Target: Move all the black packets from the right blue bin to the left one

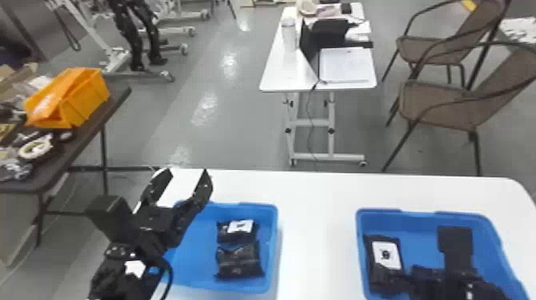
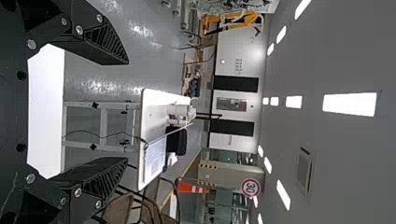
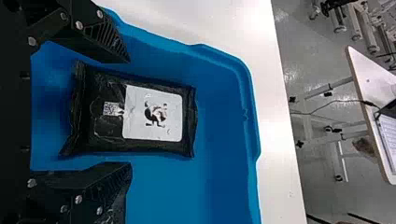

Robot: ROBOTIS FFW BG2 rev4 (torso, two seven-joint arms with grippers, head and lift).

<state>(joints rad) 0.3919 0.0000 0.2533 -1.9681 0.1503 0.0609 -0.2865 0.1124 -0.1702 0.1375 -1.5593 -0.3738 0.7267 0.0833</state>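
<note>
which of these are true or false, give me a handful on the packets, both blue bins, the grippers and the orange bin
1. The left blue bin holds more than one black packet. True.
2. The left gripper is shut on a packet. False: its fingers stand apart with nothing between them.
3. The labelled packet in the right blue bin has its white label facing up. True.
4. The right gripper has its fingers spread. True.
5. The orange bin stands between the blue bins. False: it is on the dark table off to the left.
</note>
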